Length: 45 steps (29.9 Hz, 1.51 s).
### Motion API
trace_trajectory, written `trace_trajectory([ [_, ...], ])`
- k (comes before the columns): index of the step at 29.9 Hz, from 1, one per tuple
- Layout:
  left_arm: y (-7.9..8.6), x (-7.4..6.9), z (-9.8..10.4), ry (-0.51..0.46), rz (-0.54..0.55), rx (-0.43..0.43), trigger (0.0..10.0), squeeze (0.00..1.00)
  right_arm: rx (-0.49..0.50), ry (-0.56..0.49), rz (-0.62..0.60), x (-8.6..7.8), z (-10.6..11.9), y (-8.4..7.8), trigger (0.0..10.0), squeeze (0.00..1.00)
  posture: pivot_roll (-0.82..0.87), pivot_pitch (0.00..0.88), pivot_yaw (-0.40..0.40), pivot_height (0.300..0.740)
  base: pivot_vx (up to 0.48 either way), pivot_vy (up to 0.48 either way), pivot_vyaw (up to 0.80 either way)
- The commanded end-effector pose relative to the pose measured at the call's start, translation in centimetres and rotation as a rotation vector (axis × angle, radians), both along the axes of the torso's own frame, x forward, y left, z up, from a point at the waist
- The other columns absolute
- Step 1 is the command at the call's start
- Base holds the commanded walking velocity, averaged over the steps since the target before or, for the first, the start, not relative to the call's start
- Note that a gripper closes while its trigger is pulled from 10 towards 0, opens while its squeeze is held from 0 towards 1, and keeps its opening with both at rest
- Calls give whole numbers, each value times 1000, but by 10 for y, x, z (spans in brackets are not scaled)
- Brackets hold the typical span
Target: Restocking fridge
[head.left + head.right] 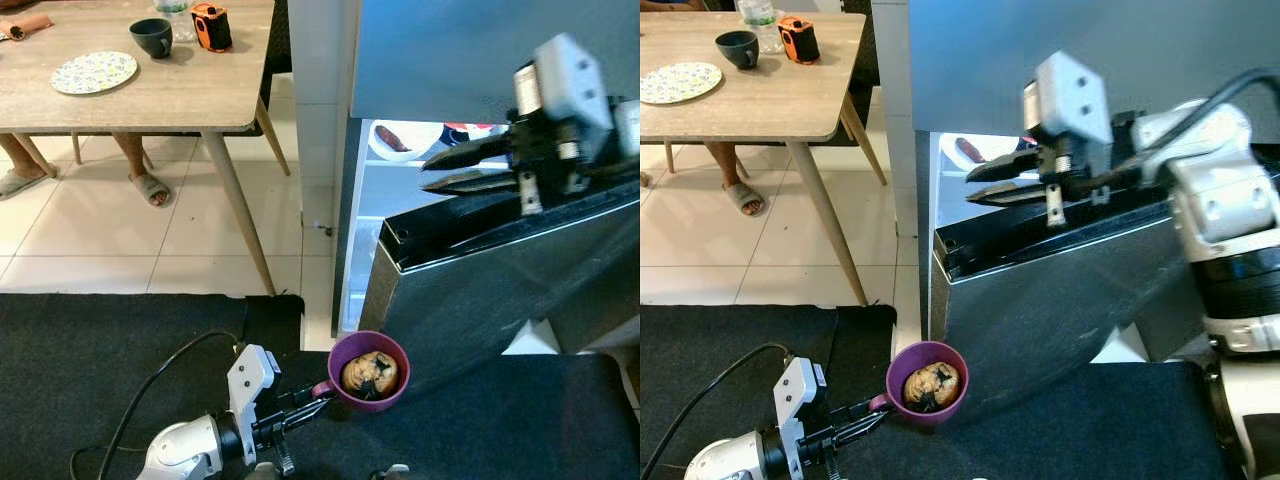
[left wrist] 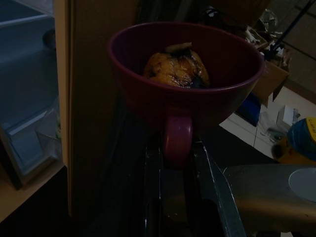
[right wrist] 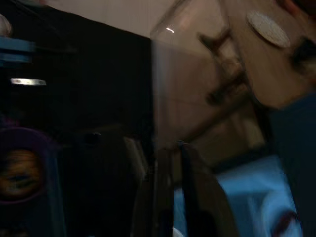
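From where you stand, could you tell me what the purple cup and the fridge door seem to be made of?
Purple cup: probably glazed ceramic or plastic; smooth, opaque, thick rim, moulded handle clamped by the left gripper.
Fridge door: likely brushed or painted metal; grey, faintly reflective face with a dark top edge.

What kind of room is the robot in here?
Probably a home kitchen or dining area: an open fridge, a wooden dining table holding a plate and a dark cup, and a tiled floor.

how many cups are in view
2. A dark cup stands on the wooden table beside the patterned plate. A purple cup with food in it is held by its handle in the left gripper, near the fridge door.
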<state>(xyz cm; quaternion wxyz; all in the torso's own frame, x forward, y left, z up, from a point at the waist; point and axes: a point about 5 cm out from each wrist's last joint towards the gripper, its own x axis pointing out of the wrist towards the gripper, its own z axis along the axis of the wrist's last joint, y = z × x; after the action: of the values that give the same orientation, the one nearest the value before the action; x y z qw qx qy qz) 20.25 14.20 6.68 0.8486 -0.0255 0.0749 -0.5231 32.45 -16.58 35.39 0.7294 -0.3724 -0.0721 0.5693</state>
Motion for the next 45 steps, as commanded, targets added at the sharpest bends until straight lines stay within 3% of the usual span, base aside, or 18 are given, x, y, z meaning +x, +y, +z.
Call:
trace_trajectory([
  [1,-4,-3,-1,4,-9,-21,10000,0,-17,-25,-37,4,2,2,0,0,-74,162,-27,740,0,0,0],
  [4,-3,-4,-1,5,-7,-20,10000,0,-21,-26,-77,9,1,1,0,0,-75,164,-27,740,0,0,0],
  [6,-3,-5,-2,10,-5,-19,10000,0,-101,-39,-201,23,-10,-4,0,0,-79,166,-29,740,0,0,0],
  [7,-2,-5,-3,13,-3,-20,10000,0,-155,-49,-268,31,-17,-7,2510,0,-81,167,-31,740,0,0,0],
  [8,-2,-6,-3,15,-2,-20,10000,0,-203,-60,-314,36,-23,-10,10000,0,-81,167,-31,740,0,0,0],
  [9,-2,-6,-3,15,-2,-20,10000,0,-203,-60,-314,36,-23,-10,10000,0,-81,167,-31,740,0,0,0],
  [11,-4,-7,-4,19,-1,-23,10000,0,-340,-44,-334,37,-37,-20,10000,0,-84,170,-38,740,0,0,0],
  [13,-4,-7,-4,21,0,-25,10000,0,-404,-11,-304,31,-42,-25,10000,0,-84,170,-38,740,0,0,0],
  [18,-4,-8,-5,24,1,-27,10000,0,-509,44,-260,23,-49,-37,10000,0,-86,171,-39,740,0,0,0],
  [22,-4,-9,-5,28,-2,-30,10000,0,-634,101,-294,14,-49,-64,10000,0,-90,173,-41,740,0,0,0],
  [25,-4,-9,-5,30,-4,-31,10000,0,-632,76,-349,16,-43,-73,10000,0,-93,173,-42,740,0,0,0],
  [32,-4,-10,-5,33,-9,-32,10000,0,-606,74,-347,12,-39,-74,10000,0,-93,173,-42,740,0,0,0],
  [34,-4,-10,-5,37,-10,-32,10000,0,-541,46,-329,11,-35,-70,10000,0,-89,173,-38,740,0,0,0],
  [37,-4,-11,-6,42,-13,-31,10000,0,-336,25,-250,10,-25,-54,10000,0,-87,173,-36,740,0,0,0],
  [41,-4,-12,-6,47,-14,-32,10000,0,-230,25,-199,8,-19,-46,10000,0,-87,173,-36,740,0,0,0],
  [42,-3,-13,-7,59,-18,-31,10000,0,-84,12,-156,6,-7,-38,10000,0,-84,174,-36,740,0,0,0],
  [45,-3,-15,-9,72,-17,-31,10000,0,121,-25,-112,3,12,-31,10000,0,-84,174,-36,740,0,0,0],
])
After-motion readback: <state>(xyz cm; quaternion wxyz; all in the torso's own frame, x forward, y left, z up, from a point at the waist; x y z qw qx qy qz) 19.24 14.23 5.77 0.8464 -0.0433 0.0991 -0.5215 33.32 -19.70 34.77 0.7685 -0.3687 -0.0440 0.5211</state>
